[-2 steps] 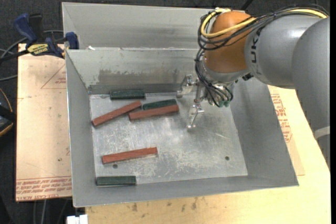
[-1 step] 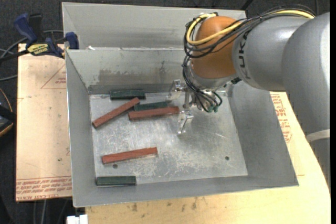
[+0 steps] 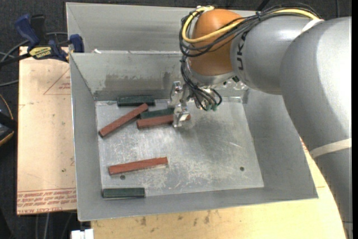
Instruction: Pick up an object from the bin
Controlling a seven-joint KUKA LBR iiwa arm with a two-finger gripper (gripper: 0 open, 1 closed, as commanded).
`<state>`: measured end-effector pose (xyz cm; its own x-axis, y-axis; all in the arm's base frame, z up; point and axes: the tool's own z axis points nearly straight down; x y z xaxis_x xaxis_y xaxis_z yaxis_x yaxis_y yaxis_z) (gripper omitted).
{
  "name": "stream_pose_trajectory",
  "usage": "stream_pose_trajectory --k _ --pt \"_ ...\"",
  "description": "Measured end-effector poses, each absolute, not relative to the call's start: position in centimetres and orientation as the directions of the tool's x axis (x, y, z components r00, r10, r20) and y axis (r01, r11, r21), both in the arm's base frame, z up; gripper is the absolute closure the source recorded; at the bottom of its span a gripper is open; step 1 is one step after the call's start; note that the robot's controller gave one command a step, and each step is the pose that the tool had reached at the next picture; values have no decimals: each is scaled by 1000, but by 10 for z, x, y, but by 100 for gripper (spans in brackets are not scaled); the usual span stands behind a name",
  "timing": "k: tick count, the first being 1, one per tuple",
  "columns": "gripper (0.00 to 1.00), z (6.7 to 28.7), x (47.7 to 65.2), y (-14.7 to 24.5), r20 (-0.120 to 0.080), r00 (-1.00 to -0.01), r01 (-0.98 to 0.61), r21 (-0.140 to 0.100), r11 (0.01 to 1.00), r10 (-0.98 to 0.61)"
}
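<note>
My gripper (image 3: 180,117) reaches down at the back middle of the bin, under the orange wrist cover. Its tip sits at the right end of a red-brown bar (image 3: 154,122) that lies flat on the bin floor. A dark green bar (image 3: 159,113) lies just behind that one, touching it, with its right end hidden by the gripper. To the left, another red-brown bar (image 3: 123,121) lies tilted. I cannot tell whether either bar is gripped.
A dark green bar (image 3: 136,101) lies along the back wall. A red-brown bar (image 3: 138,165) lies toward the front left, and a dark green bar (image 3: 123,193) sits at the front edge. The arm covers the bin's right rear.
</note>
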<state>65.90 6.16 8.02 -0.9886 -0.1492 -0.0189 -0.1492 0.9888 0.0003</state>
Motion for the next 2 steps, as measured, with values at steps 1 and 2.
stream_pose_trajectory --k 1,2 --pt "100 80 659 62 -19 -989 -149 0 989 -149" --pt "100 210 635 61 -3 -992 -126 1 992 -126"
